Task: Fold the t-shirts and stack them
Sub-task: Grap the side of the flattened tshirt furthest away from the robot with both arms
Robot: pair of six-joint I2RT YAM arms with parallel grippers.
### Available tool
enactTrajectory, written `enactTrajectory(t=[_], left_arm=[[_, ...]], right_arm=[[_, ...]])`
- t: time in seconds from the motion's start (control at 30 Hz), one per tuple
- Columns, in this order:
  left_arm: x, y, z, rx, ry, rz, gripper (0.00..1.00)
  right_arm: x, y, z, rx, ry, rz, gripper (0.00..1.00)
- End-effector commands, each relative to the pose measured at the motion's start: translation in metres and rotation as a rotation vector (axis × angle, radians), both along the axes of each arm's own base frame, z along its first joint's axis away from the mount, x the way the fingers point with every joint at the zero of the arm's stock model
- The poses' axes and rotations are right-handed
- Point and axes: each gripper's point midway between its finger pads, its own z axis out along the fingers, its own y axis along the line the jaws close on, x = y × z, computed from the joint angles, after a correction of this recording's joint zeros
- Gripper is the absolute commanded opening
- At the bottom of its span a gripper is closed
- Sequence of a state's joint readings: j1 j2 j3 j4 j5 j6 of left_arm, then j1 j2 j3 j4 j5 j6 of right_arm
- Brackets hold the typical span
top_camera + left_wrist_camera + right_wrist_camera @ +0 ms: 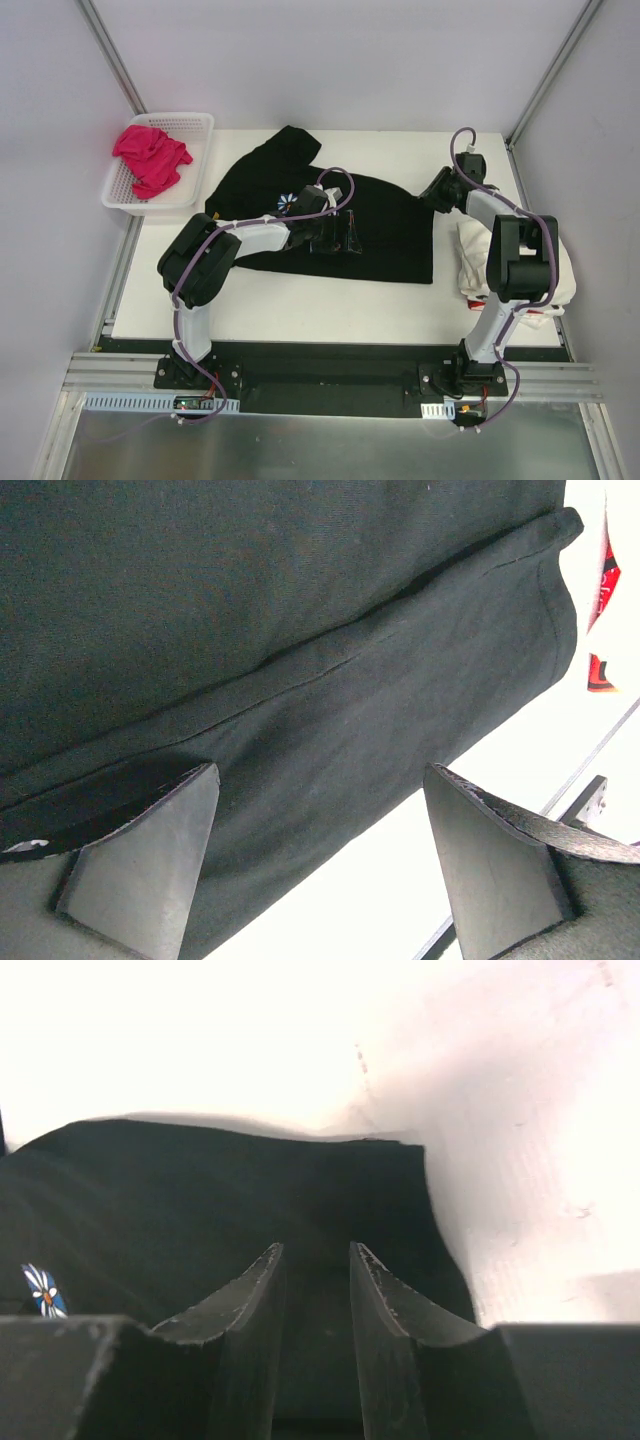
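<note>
Black tee (390, 240) lies spread on the table (300, 300) — left claw (320, 770) wide open, empty, over its edge. Right claw (315, 1250) barely parted at its corner, nothing pinched — I'd lift straight up, no dragging

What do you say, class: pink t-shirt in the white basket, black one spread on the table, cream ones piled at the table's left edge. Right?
One slip: the cream t-shirts sit at the table's right edge, beneath the right arm, as the top external view shows. The pink t-shirt in the basket and the black t-shirt spread out are correct.
</note>
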State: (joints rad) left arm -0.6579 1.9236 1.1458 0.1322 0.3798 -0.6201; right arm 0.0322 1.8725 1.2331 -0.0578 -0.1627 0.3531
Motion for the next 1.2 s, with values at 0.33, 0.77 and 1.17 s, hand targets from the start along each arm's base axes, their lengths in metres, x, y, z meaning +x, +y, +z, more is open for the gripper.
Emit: enactTrajectory(t=[0.33,0.77,1.17], left_arm=[[-0.015,0.013,-0.023,0.087,0.035,-0.002,0.84],[-0.016,0.013,-0.028,0.092,0.046,-0.004,0.84],[-0.015,0.01,-0.032,0.089,0.058,-0.013,0.84]], right_arm=[[0.005,-0.027,-0.003,-0.07,0.004,-0.06,0.36],[0.012,-0.062,-0.015,-0.125,0.024,-0.144,0.38],[0.021,-0.047,-0.021,-0.075,0.022,-0.127,0.38]])
